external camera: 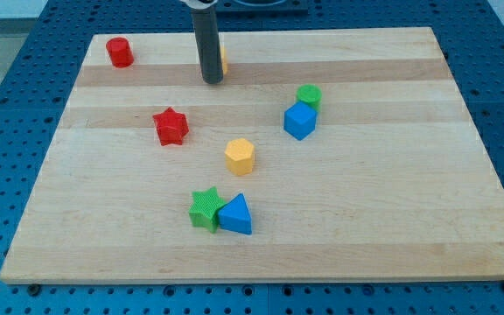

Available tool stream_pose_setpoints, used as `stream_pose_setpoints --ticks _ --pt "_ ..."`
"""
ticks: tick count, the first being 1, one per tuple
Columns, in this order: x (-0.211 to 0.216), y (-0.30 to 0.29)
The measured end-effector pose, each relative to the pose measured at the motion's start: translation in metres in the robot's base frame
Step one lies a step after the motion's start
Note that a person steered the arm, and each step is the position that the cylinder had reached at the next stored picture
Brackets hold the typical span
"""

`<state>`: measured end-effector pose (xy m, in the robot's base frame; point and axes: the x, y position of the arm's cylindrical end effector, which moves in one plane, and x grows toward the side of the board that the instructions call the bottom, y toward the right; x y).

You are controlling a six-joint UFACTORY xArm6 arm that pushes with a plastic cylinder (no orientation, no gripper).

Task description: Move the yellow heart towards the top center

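In the one camera view I stand near the far edge of the wooden board [392, 219], a little left of its middle. I carry no pincer at all, only a straight dark rod, so nothing of mine is wide, narrow or holding. My tip [212, 81] rests on the board directly in front of the yellow heart [223, 59], and the rod covers nearly all of it. Only a thin yellow sliver shows at the rod's right edge. I cannot tell whether my tip touches the block or stands just beside it, and its heart shape cannot be made out from what shows.

Far to the left, close to the far left corner, stands the red cylinder [119, 52], well apart from my tip. Nearer and left of my tip lies the red star [171, 126]. To the right of my tip the green cylinder [309, 95] sits against the far side of the blue cube [299, 121]; the two look to be touching.

Near the middle of the board, nearer than my tip, lies the yellow hexagon [240, 156], alone. Nearer still, the green star [205, 208] and the blue triangle [235, 214] lie side by side, touching, with the star on the left.
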<state>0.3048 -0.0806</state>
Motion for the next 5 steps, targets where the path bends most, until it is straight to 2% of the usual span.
stream_pose_setpoints --ticks 1,4,5 --pt "-0.018 0.002" --pt "-0.021 -0.004" --pt "-0.021 -0.028"
